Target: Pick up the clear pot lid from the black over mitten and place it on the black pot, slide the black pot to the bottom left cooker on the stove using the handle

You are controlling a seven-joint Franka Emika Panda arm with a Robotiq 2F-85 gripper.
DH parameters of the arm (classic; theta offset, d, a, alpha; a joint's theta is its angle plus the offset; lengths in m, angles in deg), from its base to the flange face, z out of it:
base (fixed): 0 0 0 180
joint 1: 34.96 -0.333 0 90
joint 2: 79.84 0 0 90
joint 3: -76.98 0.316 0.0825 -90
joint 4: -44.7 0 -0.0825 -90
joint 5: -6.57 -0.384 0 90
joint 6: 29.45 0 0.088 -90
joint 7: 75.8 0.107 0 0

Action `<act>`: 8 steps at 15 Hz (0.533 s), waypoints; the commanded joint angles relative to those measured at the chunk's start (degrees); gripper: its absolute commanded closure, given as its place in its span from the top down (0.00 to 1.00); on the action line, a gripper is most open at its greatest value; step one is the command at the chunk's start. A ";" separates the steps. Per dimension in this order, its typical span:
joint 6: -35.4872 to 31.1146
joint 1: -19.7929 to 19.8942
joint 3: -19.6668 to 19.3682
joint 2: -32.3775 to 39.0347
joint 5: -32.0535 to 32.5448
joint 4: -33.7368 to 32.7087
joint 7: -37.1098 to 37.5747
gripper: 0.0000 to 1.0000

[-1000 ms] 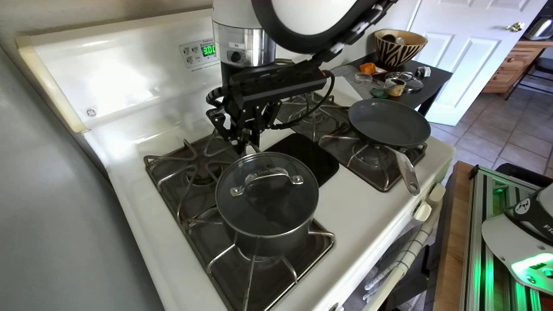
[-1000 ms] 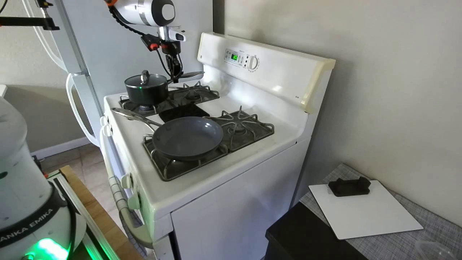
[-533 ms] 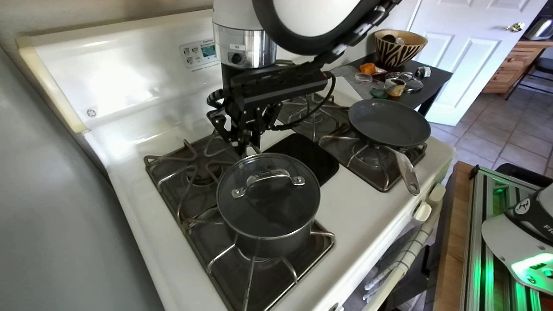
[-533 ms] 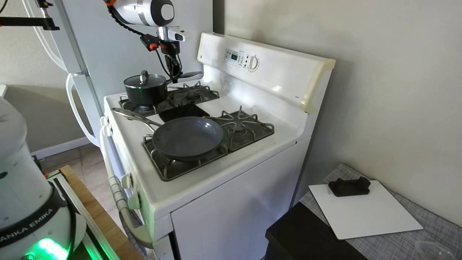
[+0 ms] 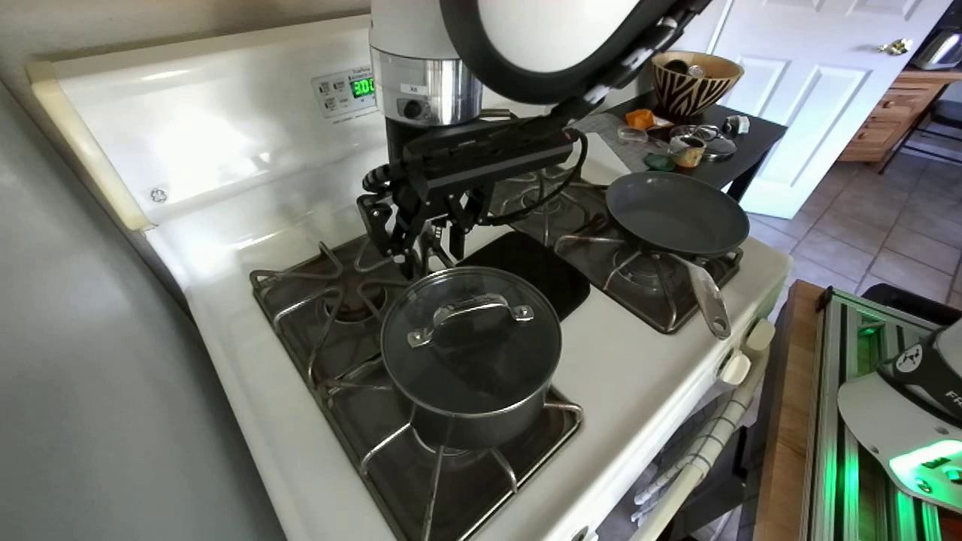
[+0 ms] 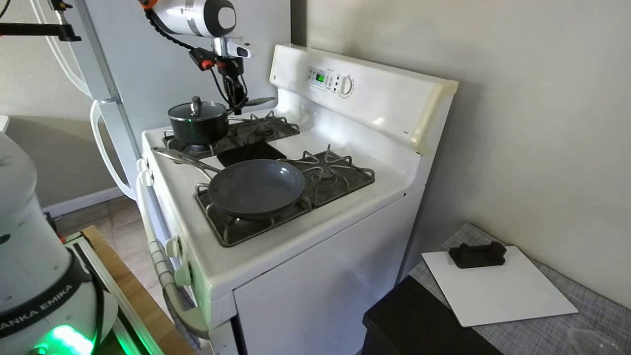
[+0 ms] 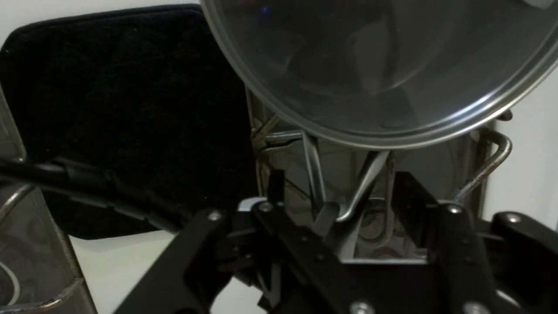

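Note:
The clear pot lid (image 5: pixel 470 361) sits on the black pot (image 5: pixel 481 427), covering its top. That pot (image 6: pixel 199 130) stands over the bottom left cooker (image 5: pixel 502 467) of the white stove (image 5: pixel 631 361). Its handle (image 7: pixel 364 185) points toward the back panel. My gripper (image 7: pixel 340 187) straddles this handle with its jaws apart, and gaps show on both sides of the metal. In an exterior view the gripper (image 5: pixel 434 254) is just behind the pot, over the left grates. The black over mitten (image 7: pixel 130 122) lies flat on the stove's middle strip with nothing on it.
A shallow dark pan (image 5: pixel 676 214) rests on the front right grate, its pale handle (image 5: pixel 706 297) reaching past the stove's front. The rear left grate (image 5: pixel 353 293) lies below my gripper. The raised back panel (image 6: pixel 365 93) closes off the rear, and a fridge (image 6: pixel 197 74) stands beside the stove.
My jaws have spread apart and no longer clasp the handle. The pot with its lid has shifted slightly toward the stove's front, and the arm has moved a little the same way.

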 commanded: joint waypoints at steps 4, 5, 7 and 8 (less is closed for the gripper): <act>-1.13 0.02 0.29 -4.04 -0.14 1.75 -1.16 1.00; -0.15 0.20 0.49 -5.07 -0.60 1.43 -1.85 1.00; 0.20 0.16 0.59 -7.12 0.03 1.14 -1.86 1.00; 0.95 0.25 0.86 -8.31 -0.09 1.01 -2.84 1.00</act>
